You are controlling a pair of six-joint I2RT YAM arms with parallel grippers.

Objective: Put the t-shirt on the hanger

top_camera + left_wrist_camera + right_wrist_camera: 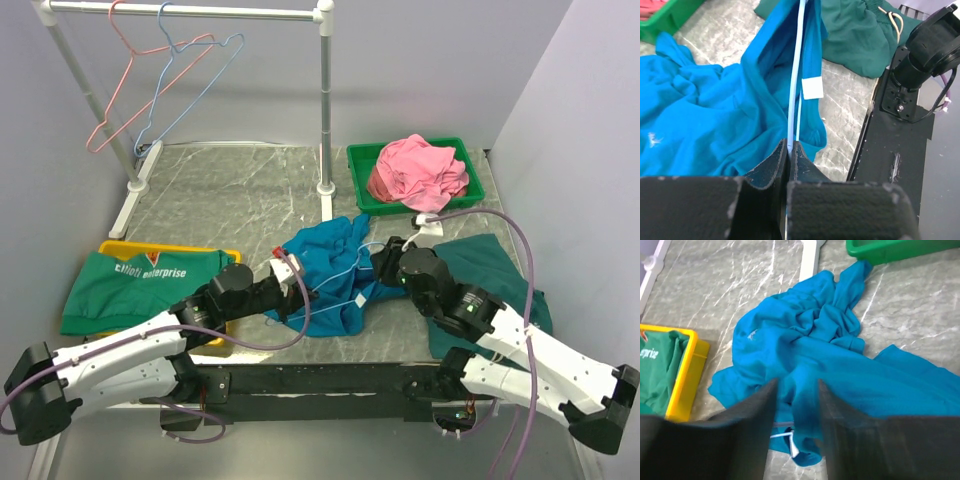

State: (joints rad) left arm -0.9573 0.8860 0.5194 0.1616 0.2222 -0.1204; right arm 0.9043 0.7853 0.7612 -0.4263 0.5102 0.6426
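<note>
Task partway, by my read: t-shirt [332, 252] lies crumpled mid-table, between the two arms, and the hanger [795, 75] is already part inside it. In the left wrist view the thin blue wire runs from the left hand [789, 147] up into an opening of the shirt, just beside the white label [813, 88], so probably the neck end. Left hand is pinched fully closed on the wire at the near end; can't tell if some cloth is caught in with it. Right hand [797, 385] sits just right of the shirt, well above the table, fingers parted with a clear gap and blue cloth showing through; it doesn't look to be gripping anything, though contact with the cloth can't be ruled out. Left to do, likely: get both shoulders seated over the wire, pull the bunched far part straight, hook out through the neck. How much of the hanger is inside is hidden by folds. Containers: green bin [356, 175] at far right holds a pink garment [420, 170], heaped above the rim. Yellow bin [689, 372] at near left has a dark green printed shirt [130, 285] draped over it, covering most of it; anything underneath not visible. Another dark green garment [490, 268] lies loose on the table [230, 190] at near right, partly under the right arm. Clothes rack [325, 100] stands at the far side.
</note>
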